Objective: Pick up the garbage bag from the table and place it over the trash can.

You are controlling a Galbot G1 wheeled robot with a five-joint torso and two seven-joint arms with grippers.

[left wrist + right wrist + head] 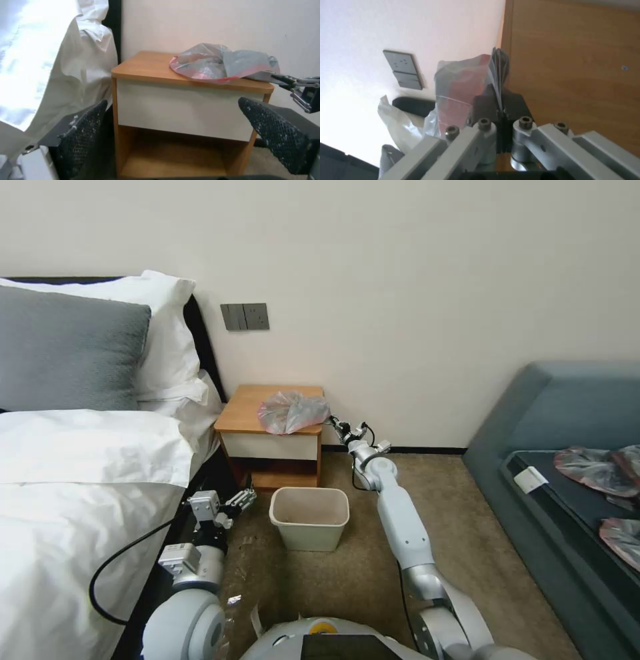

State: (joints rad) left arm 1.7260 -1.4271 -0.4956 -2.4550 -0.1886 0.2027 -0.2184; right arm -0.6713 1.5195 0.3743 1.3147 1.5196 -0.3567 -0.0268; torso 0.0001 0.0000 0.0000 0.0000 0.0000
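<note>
Pinched at its right edge: garbage bag [292, 411], a crumpled heap of thin grey-pink film on the far right part of the worktop [248, 410], spilling slightly over the front edge. Right tool [335, 424] reached out to the worktop's right side, jaws pressed together on a thin fold of the film [498, 75], seen close in the right wrist view with the pads meeting and the plastic fanning out beyond them. Gripped by the edge, probably so the bag can be drawn off sideways and hang open rather than come away as a wad. Most of the bag resting on the wood, not yet lifted.

Set on the carpet just in front of the worktop and lower than it: trash can [309, 519], beige, mouth up, nothing inside as far as can be seen. Handy placing, judging by the short drop from the wood top down to the rim.

Left tool [230, 507] held low near the bed, left of the can, fingers [83, 130] spread wide with nothing between them and pointed at the worktop's white drawer front [180, 110]. Likely waiting to take the bag's other side for stretching the mouth over the rim.
</note>
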